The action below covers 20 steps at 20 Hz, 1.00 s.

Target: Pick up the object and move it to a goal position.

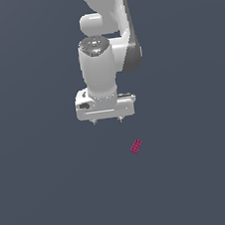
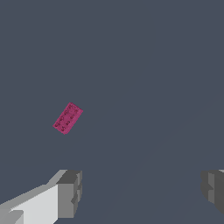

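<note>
Reach phase, nothing grasped. End effector [image 1: 107, 120] hanging with fingers [image 2: 70, 192] spread wide apart, empty. Studded magenta-red block [image 1: 136, 146] lying flat on tabletop [image 1: 45, 193], skewed, clear of the end effector. Best approach: centre above block, rotate across its narrow sides, then descend.

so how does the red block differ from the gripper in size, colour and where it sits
Size: the red block is tiny, while the gripper is far bigger. Colour: the block is magenta-red, the gripper white with grey fingertips. Position: the block lies flat on the grey floor, the gripper hangs above, open, toward the exterior view's left. They do not touch.
</note>
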Motion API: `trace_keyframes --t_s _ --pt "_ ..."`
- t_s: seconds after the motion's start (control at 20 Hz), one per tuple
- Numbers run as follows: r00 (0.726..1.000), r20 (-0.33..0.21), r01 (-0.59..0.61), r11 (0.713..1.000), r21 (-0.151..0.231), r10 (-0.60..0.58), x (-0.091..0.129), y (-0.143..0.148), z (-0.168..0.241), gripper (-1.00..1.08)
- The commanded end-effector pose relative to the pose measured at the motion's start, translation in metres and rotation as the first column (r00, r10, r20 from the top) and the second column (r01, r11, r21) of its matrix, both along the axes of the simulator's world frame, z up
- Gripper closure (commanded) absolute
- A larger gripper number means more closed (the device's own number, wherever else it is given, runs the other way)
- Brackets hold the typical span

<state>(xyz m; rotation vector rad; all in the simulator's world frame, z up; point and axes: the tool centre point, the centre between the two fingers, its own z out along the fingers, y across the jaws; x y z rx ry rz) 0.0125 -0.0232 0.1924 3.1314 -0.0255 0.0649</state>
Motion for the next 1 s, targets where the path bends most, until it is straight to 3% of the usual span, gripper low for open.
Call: trace_keyframes --t_s 0.0,0.45,0.95 --pt "1.000 0.000 0.000 1.000 0.000 0.000 0.000 0.000 0.000 -0.92" --pt "0.999 -0.013 -0.032 0.999 -0.025 0.031 -0.002 -0.006 -0.011 -0.92" --pt "1.000 -0.013 0.005 1.000 -0.020 -0.006 0.002 0.001 -0.017 -0.92"
